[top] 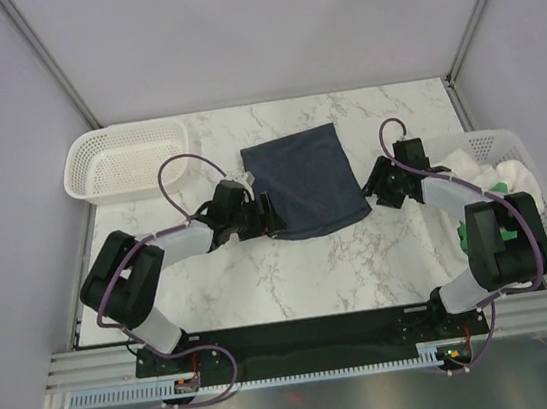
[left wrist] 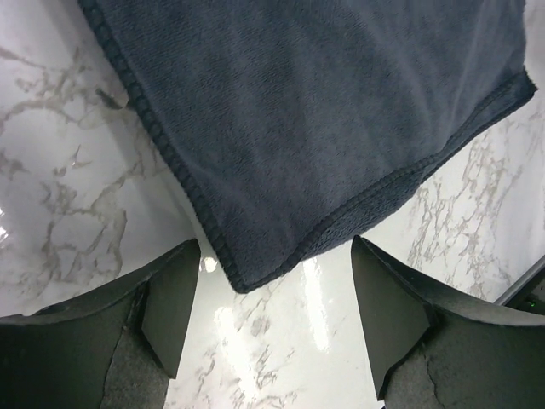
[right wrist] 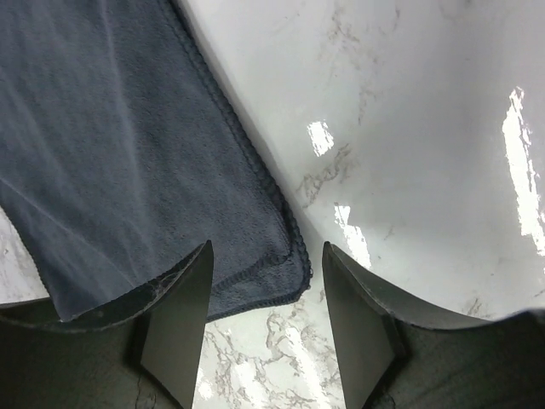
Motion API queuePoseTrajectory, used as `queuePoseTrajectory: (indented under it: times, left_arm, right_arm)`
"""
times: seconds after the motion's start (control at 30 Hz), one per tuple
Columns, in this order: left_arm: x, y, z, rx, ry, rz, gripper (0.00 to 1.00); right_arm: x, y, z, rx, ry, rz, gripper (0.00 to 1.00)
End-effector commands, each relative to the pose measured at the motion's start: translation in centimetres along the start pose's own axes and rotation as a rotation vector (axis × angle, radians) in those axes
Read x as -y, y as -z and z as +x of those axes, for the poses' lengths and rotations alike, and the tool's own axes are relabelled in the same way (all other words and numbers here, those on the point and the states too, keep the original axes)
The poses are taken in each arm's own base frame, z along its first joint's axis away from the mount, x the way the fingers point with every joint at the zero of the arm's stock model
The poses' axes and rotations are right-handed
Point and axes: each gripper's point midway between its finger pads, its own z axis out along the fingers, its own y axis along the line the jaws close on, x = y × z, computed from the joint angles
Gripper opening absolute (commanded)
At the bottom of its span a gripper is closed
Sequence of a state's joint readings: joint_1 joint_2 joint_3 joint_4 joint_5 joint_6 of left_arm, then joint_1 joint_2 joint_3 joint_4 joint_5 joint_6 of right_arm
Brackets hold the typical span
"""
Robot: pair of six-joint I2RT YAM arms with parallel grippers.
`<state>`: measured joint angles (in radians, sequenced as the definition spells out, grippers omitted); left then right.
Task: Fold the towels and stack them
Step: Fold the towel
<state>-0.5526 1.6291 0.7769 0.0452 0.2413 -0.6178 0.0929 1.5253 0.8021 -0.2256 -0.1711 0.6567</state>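
Roughly sq. navy terry towel (top: 306, 180), ribbed hem, lies on marble table (top: 362, 263).

Bright even light; glare patches on marble table (right wrist: 519, 162); sharp focus.

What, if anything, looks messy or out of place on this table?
Nothing looks spilled or damaged. The dark towel lies flat but slightly crooked against the edges of the table. The white and green towels in the right basket sit in a rumpled, unfolded heap.
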Motion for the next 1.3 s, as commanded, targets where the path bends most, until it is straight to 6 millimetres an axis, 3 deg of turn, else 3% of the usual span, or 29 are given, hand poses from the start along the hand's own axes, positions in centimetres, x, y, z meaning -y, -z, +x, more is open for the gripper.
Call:
queuePoseTrajectory:
  times: [0.0, 0.1, 0.23, 0.47, 0.73, 1.0, 1.13, 1.27]
  left_arm:
    - [2.1, -1.1, -0.4, 0.043, 0.027, 0.108, 0.79]
    - [4.1, -1.2, 0.3, 0.028, 0.009, 0.167, 0.77]
    - [6.1, 0.3, -0.7, 0.078, -0.010, 0.219, 0.77]
    - [8.1, 1.4, -1.6, 0.120, -0.024, 0.301, 0.77]
    - [7.6, 1.4, -0.8, 0.094, 0.006, 0.292, 0.75]
    - [5.0, 0.6, 0.7, 0.047, 0.059, 0.166, 0.71]
    - [6.0, 1.0, 0.2, 0.072, 0.037, 0.221, 0.70]
    - [6.0, 0.5, 0.1, 0.072, 0.025, 0.222, 0.60]
  right_arm:
    - [-1.6, 0.5, -1.6, 0.072, 0.018, -0.063, 0.62]
    - [-1.7, 0.3, -1.4, 0.060, 0.024, -0.071, 0.62]
    - [-1.7, 0.4, -1.4, 0.066, 0.037, -0.071, 0.62]
    - [-1.5, 0.3, -1.4, 0.068, 0.057, -0.069, 0.62]
    - [-1.4, 0.1, -1.4, 0.068, 0.058, -0.067, 0.62]
    - [0.1, 0.4, -0.7, 0.054, 0.050, -0.001, 0.59]
    - [0.0, 0.7, -0.7, 0.064, 0.056, -0.008, 0.56]
    - [-0.1, 0.8, -0.4, 0.067, 0.057, -0.029, 0.52]
